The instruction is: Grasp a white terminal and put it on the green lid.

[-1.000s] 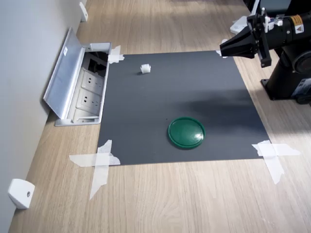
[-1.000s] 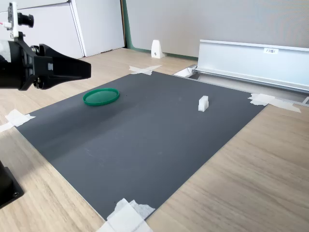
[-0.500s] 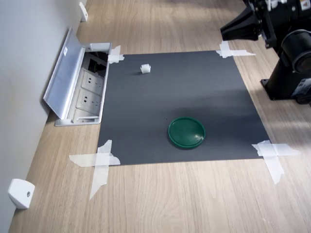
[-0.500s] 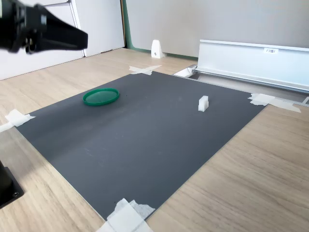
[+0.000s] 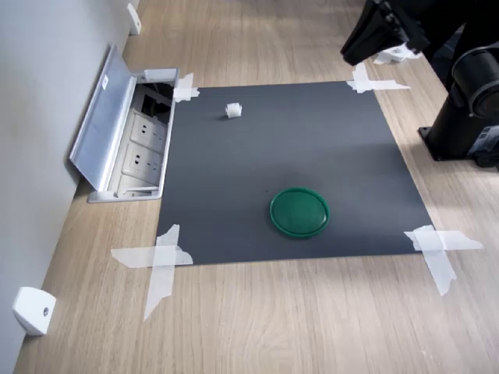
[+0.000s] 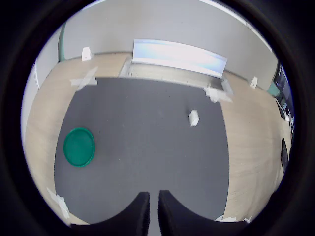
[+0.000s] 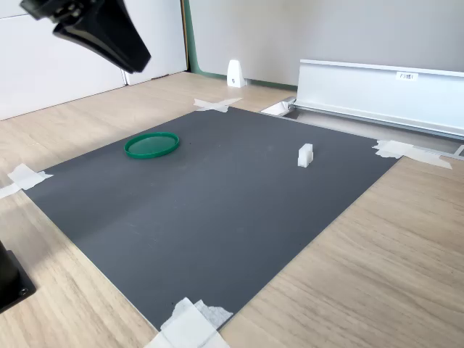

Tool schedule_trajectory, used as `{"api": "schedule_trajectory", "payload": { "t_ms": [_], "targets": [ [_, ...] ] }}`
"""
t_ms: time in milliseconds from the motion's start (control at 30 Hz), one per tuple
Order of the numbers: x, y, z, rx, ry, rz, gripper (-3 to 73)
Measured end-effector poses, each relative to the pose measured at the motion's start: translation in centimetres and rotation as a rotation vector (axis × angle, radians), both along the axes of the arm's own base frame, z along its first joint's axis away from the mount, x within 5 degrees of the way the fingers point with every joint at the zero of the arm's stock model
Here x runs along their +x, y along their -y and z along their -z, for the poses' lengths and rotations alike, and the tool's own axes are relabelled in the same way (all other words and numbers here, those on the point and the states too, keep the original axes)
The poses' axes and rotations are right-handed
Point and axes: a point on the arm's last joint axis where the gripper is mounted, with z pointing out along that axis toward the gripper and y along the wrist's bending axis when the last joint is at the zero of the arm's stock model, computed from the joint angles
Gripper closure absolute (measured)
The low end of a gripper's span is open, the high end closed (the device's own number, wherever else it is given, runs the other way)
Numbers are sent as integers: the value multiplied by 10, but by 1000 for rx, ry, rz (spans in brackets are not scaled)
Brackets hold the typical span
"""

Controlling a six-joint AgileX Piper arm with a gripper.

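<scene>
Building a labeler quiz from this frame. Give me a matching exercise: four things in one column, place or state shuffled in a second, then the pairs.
Things:
1. white terminal
2. green lid
3. claw
4. socket box

Places or states:
A. raised in the air beyond the mat's far corner in the first exterior view, holding nothing
B. lies flat on the mat, nothing on it
C. set into the floor beside the wall, its metal cover swung open
D. stands alone on the mat, near the socket box

Pairs: 1-D, 2-B, 3-A, 4-C
</scene>
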Motion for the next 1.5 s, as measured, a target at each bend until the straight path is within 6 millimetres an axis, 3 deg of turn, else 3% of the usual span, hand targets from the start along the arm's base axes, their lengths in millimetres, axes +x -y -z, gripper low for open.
{"api": "schedule_trajectory", "payload": {
  "t_ms": [267, 467, 633, 800, 1000, 1133, 1500],
  "targets": [
    [68, 6, 5, -37, -185, -76, 695],
    [110, 26, 5, -51, -293, -127, 681],
    [137, 45, 3, -42, -319, -151, 549],
    [153, 46, 5, -6, -332, -190, 295],
    [167, 51, 31, -4, -414, -203, 19],
    [176, 56, 41, -27, -406, -165, -23],
    [198, 59, 80, 37, -433, -111, -31]
  ]
}}
